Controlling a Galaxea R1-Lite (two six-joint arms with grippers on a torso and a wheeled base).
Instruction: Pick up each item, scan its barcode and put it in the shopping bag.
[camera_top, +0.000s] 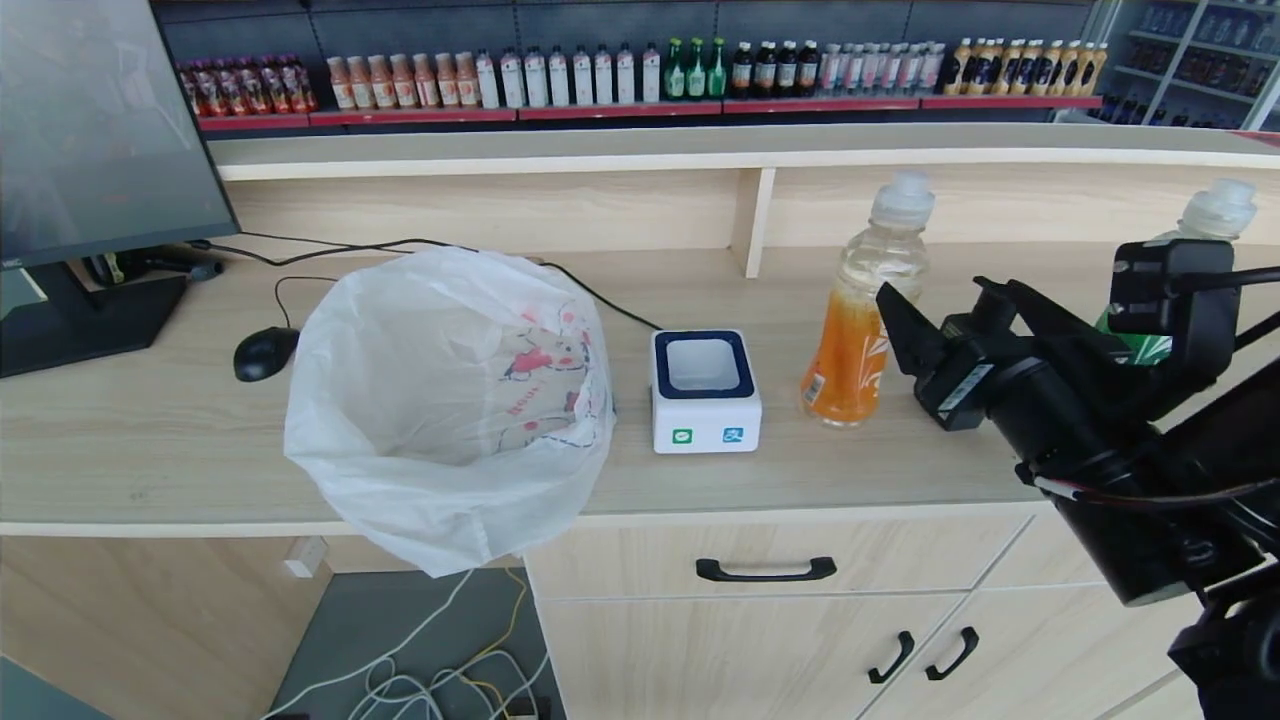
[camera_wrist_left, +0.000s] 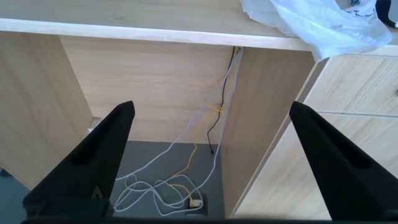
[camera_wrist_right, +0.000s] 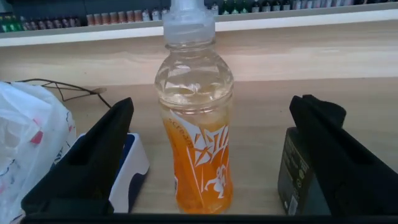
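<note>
Orange bottle (camera_top: 850, 340) stands upright on the desk (camera_top: 150, 450), right of the scanner (camera_top: 705, 390). Right gripper (camera_top: 935, 300) fingers wide beside it; an off-centre approach could topple it. Left gripper (camera_wrist_left: 211, 124) fingers wide.

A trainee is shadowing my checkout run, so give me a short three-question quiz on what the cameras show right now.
1. What stands between the bag and the orange bottle? A cup; B scanner; C tray.
2. True or false: the orange bottle is already in the bag.
3. Fill in: the right end effector, facing the orange bottle, is ___ (open or shut).

Key: 1 B; 2 false, it stands on the counter; 3 open.
</note>
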